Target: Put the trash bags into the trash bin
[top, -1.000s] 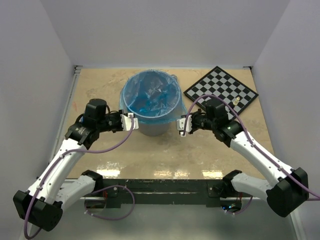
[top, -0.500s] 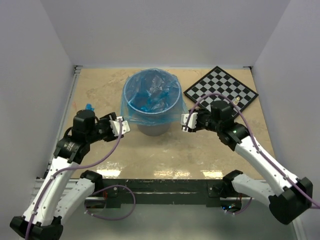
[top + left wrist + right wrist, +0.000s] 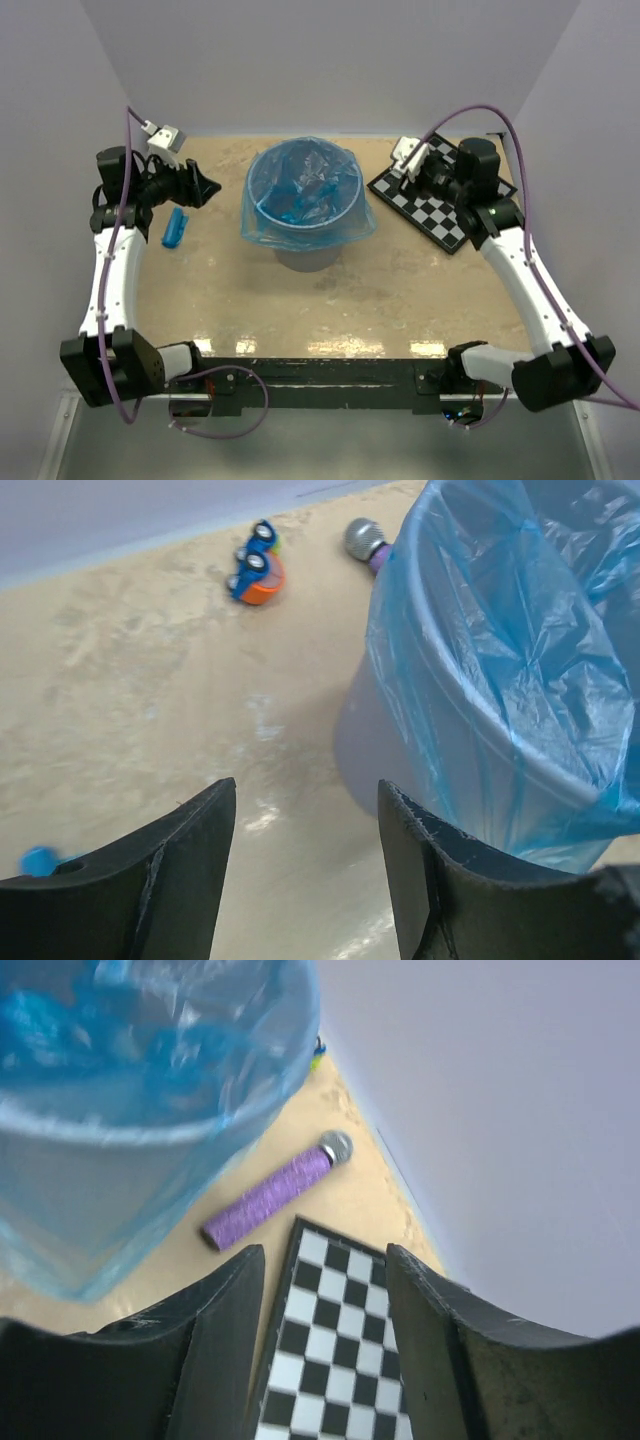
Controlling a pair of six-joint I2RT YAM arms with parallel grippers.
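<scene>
The grey trash bin stands mid-table, lined with a trash bag of blue film whose edge drapes over the rim. A short blue roll lies on the table to the bin's left. My left gripper hovers left of the bin, open and holding nothing. In the left wrist view the gripper has the bagged bin to its right. My right gripper is up at the back right, open and holding nothing. In the right wrist view the gripper is above the chessboard, with the bin at the left.
A chessboard lies at the back right under the right arm. A purple microphone lies between the bin and the chessboard. An orange-and-blue toy car sits behind the bin near the back wall.
Both grippers opened and left the bin's sides. The left arm swung out to the far left, the right arm up over the chessboard. The bag's edge now hangs over the rim.
</scene>
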